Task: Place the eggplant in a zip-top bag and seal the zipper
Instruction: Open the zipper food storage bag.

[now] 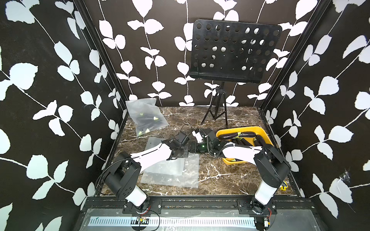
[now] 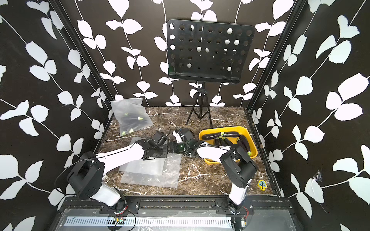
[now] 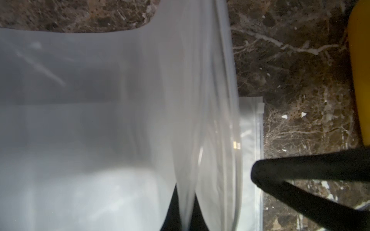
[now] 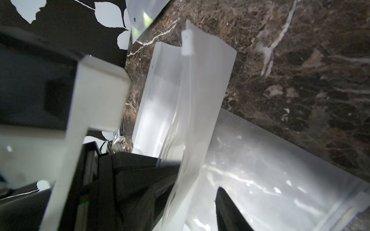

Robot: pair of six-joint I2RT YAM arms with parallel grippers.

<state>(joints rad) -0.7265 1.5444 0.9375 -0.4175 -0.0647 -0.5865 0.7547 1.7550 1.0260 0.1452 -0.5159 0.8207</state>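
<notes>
Both arms reach in from the front rail, the left arm (image 1: 154,155) and the right arm (image 1: 238,149) bending toward each other so that their wrists meet over the middle of the marble table (image 1: 220,176). Beneath the left arm a stack of empty zip-top bags (image 1: 172,174) lies flat on the table, and at the far left corner sit filled bags (image 1: 146,118), finished by the look of them. To the right stands the yellow tray (image 1: 267,138). The eggplants (image 1: 230,136) lie in it, none lifted out, beyond the right forearm and well apart from either gripper. The step in hand, as I judge it, is opening a bag before any eggplant is fetched. The left gripper (image 3: 185,212) is clamped on the lifted bag (image 4: 180,90), whose film rises from between its fingers in the left wrist view; whether it pinches one layer or both I cannot tell. This bag is empty, and its white slider (image 4: 187,43) sits at the end of the zipper farthest from the grippers. The right gripper (image 4: 184,202) has its jaws apart, one finger on either side of the hanging film and neither clearly pressing it, so it holds nothing. The next move probably calls for those jaws to close on the free lip alone and draw it away from the left gripper, parting the mouth. Catching both layers would keep it closed. Only then does a reach back to the tray make sense.
</notes>
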